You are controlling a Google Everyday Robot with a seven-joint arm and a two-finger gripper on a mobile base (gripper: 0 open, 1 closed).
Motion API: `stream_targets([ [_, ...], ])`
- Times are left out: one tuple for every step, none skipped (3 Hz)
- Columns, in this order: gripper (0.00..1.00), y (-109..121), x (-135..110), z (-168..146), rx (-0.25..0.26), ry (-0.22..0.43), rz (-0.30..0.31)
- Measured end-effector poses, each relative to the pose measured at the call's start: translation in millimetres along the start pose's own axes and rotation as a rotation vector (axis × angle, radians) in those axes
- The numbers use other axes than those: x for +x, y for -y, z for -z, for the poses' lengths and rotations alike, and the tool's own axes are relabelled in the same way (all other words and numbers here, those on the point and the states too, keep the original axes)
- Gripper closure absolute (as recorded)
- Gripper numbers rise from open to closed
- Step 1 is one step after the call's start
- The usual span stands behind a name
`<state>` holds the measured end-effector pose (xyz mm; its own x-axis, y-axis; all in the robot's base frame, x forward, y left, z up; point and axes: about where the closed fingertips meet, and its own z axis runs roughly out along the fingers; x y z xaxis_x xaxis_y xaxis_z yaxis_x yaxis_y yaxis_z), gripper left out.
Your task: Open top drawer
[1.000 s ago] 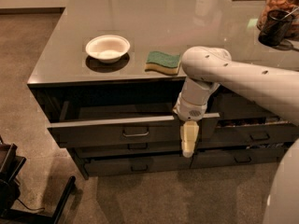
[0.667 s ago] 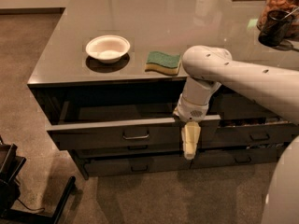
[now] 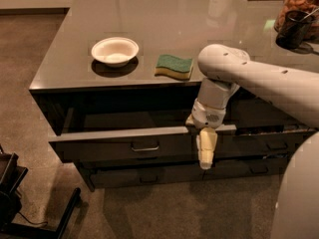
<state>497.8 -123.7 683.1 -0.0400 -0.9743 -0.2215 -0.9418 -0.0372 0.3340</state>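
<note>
The top drawer [image 3: 109, 146] is a wide dark grey front under the counter top. It stands pulled out a good way, with its dark inside showing above the front. Its small loop pull [image 3: 145, 147] sits at the middle of the front. My gripper [image 3: 206, 153] hangs pointing down in front of the drawer front, to the right of the pull and apart from it. Its cream fingers are open and hold nothing. My white arm reaches in from the right.
A white bowl [image 3: 115, 50] and a green and yellow sponge [image 3: 174, 65] lie on the grey counter [image 3: 164, 19]. Lower, shallower drawers [image 3: 144, 176] sit shut below. A dark cup [image 3: 293, 29] and a jar stand at the back right. A black stand [image 3: 15, 198] is on the floor at left.
The top drawer has come out slightly further towards the camera. My gripper has drifted a little right along its front.
</note>
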Motion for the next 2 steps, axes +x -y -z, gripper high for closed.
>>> stream_targets([
  [0.00,-1,-1,3,-0.008,0.001,-0.001],
  [0.00,-13,-5,3,-0.118,0.027,-0.005],
])
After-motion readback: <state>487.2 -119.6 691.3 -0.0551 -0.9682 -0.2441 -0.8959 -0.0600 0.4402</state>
